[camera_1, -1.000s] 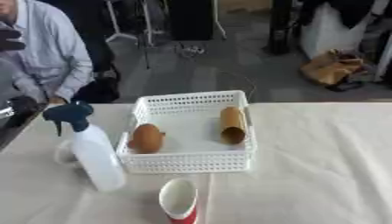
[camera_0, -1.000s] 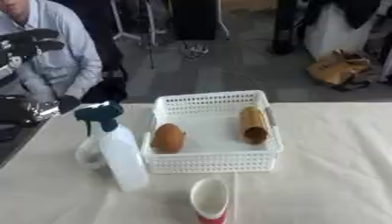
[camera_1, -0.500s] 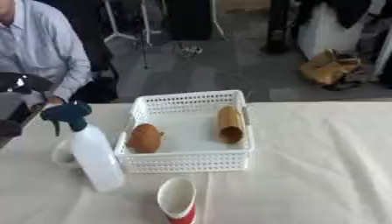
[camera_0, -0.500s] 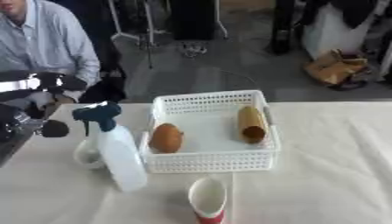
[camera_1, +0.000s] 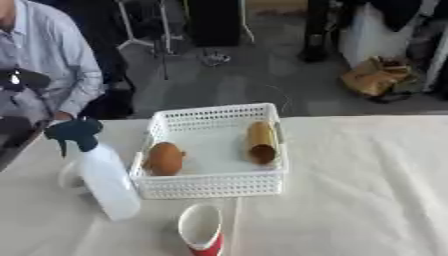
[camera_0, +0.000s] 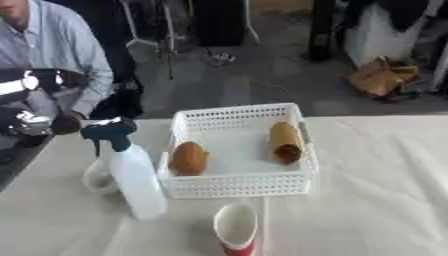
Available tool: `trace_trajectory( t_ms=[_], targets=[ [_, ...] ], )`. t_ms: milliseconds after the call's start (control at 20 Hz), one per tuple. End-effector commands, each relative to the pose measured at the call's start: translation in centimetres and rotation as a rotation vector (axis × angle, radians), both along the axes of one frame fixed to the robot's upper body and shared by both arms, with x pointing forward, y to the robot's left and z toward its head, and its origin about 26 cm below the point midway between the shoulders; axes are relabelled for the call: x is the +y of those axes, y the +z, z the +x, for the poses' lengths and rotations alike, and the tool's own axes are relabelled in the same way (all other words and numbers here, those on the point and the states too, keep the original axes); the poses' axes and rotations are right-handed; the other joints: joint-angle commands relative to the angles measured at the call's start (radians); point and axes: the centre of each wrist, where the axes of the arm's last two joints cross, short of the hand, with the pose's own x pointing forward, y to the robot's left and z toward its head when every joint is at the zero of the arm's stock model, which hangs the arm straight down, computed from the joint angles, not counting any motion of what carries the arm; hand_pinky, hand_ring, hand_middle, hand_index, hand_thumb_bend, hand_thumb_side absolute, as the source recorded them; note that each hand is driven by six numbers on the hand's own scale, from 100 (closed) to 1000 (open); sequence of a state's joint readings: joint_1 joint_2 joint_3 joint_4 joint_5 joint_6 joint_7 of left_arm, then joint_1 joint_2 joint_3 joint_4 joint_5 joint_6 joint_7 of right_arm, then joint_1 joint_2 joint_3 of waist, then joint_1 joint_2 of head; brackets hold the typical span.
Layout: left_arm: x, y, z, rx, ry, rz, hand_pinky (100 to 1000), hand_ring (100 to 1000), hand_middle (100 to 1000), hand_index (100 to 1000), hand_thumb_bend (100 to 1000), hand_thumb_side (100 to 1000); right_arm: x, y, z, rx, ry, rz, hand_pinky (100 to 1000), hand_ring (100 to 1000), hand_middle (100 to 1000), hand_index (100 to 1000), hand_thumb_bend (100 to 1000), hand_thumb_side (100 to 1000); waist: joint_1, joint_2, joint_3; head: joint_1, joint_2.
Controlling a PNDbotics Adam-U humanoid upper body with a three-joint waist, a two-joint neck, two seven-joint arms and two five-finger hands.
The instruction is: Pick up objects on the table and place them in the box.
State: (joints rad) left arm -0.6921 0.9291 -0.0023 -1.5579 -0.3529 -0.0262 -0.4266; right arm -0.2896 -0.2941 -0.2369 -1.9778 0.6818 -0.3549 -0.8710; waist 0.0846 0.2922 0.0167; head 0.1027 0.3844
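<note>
A white slotted box (camera_0: 241, 186) stands mid-table. Inside it lie a brown egg-shaped object (camera_0: 188, 158) on the left and a brown tube (camera_0: 284, 141) on the right. Just left of the box a white spray bottle (camera_0: 136, 180) with a dark teal head stands upright. A red and white cup (camera_0: 236, 227) stands in front of the box, its mouth tipped towards the camera. My left hand (camera_0: 35, 125), dark with silver parts, hangs at the left edge, close beside the bottle's head; its shape is blurred. My right hand shows in no view.
A white round thing (camera_0: 96, 177) lies against the bottle's left side. The table's left edge runs just under my left hand. A white cloth (camera_0: 376, 190) covers the table to the right of the box. A seated person is beyond the far left corner.
My left arm has come down from the upper left towards the table, ending beside the spray bottle's head. The box, bottle and cup have not moved.
</note>
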Motion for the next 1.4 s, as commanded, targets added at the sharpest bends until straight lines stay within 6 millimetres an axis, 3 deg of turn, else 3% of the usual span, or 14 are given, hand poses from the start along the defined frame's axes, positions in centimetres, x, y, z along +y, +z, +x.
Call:
trace_trajectory(
  t_ms=[50,400,650,800,1400],
  targets=[
    [0.9,1.1,-0.2,-0.048,0.066,0.046,1000,1000,992,1000,734,882,0.1,0.7,-0.3,-0.057,0.029,-0.008,703,827,681,762,100,1000,-0.001,-0.021,-0.001,0.002,0.007],
    [1.3,0.8,1.0,0.133,0.06,0.053,1000,1000,1000,1000,747,798,0.2,0.8,-0.3,-0.055,0.039,-0.009,703,826,675,754,100,1000,0.003,-0.02,-0.006,0.005,0.01],
    [1.9,0.1,2.5,0.288,0.074,0.047,1000,1000,1000,1000,752,795,0.3,0.8,-0.3,-0.051,0.046,-0.011,703,826,673,749,100,1000,0.009,-0.019,-0.015,0.01,0.01],
    [2.0,-0.3,3.2,0.305,0.089,0.051,1000,1000,1000,1000,751,766,0.3,0.8,-0.3,-0.049,0.048,-0.011,702,826,670,745,100,1000,0.011,-0.017,-0.019,0.013,0.008],
    [1.4,-2.1,5.3,0.323,0.118,0.041,1000,1000,1000,1000,753,793,0.3,0.8,-0.3,-0.049,0.052,-0.008,701,826,665,739,100,1000,0.014,-0.011,-0.034,0.024,0.003]
  ],
)
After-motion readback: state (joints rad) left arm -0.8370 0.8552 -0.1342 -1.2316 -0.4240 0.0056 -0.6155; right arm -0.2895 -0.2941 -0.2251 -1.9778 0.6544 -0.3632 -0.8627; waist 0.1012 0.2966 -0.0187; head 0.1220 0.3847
